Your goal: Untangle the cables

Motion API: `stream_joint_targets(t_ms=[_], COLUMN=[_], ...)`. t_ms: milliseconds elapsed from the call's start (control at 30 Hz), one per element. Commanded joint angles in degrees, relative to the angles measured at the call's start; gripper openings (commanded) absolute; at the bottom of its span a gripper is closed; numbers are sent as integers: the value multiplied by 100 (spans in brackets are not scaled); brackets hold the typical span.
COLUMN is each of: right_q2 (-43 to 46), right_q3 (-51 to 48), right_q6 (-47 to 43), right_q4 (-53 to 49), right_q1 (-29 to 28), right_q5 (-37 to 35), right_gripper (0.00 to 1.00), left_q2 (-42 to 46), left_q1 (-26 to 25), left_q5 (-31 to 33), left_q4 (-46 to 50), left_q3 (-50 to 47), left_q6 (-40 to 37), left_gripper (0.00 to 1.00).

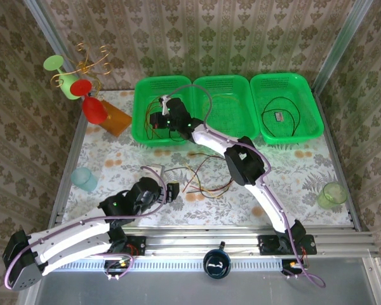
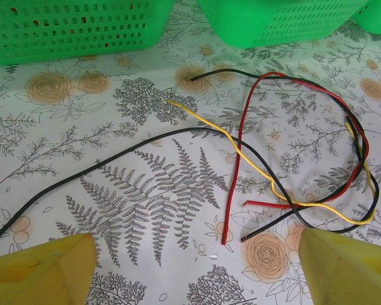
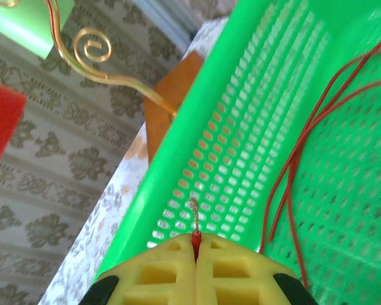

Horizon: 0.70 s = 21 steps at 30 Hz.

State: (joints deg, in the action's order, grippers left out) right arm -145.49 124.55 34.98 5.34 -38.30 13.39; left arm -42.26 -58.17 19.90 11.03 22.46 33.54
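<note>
Left arm: the left jaws stand wide apart and hold nothing, hanging low over the floral bench (image 2: 146, 210), with their yellow fingertips (image 2: 44, 270) at the two bottom corners of the wrist view.
Right arm: stretched across the bench to the left basket (image 1: 140, 101), the right jaws are pressed together on the end of a red cable (image 3: 195, 240); its frayed bare tip pokes up from between the yellow pads (image 3: 165, 273).
Inside the left basket: more red strands (image 3: 292, 165) run over the perforated floor, just beside the clamped end.
Loose cables: a tangle (image 1: 206, 181) lies on the bench between the two arms, just ahead of the left jaws.
Close up: a long black cable (image 2: 114, 155), a yellow cable (image 2: 200, 119), a red strand (image 2: 232, 190) and a second black one (image 2: 216, 73) cross one another and loop together at the right.
Far edge: three green baskets stand in a row; the middle basket (image 1: 225, 77) sits between the left one and the right basket (image 1: 286, 75).
Right basket: it holds a coiled black cable with a small tag (image 1: 279, 117).
Bench corners: a pale blue cup (image 1: 84, 179) stands at the left and a green cup (image 1: 333, 194) at the right.
</note>
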Motion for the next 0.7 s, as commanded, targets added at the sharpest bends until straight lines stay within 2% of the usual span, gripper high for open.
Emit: stream_joint_targets(t_ms=[0,133,400,467,533,567,667], right_q2=[284,94,117,197,352,427,772], right_q3=[303,598,639,648,650,658,624], right_q6=[-539,-487,-901,-1012,-1167,-1216,-1434], right_q4=[-994,-1670,-2127,-2167,-2211,-2257,-2471], right_q1=[-45,-69,-125,-125,-125,-125,-123], right_q5=[-917,-1342,-1467,-1396,-1324,-1337,-1413], right_gripper=[0,0,1,11,38,46,62], left_q2=[42,69,43,12,-26,-41,-50], left_q1=[-45,-36,5,46,125,175,349], left_q5=[188,241,238,249,212,191,70], left_q4=[169,315,440,528,676,752,890], left_q3=[-6,69,219,286,400,449,587], left_q6=[190,227,177,204,214,215,146], left_gripper=[84,84,84,84,85,85,86])
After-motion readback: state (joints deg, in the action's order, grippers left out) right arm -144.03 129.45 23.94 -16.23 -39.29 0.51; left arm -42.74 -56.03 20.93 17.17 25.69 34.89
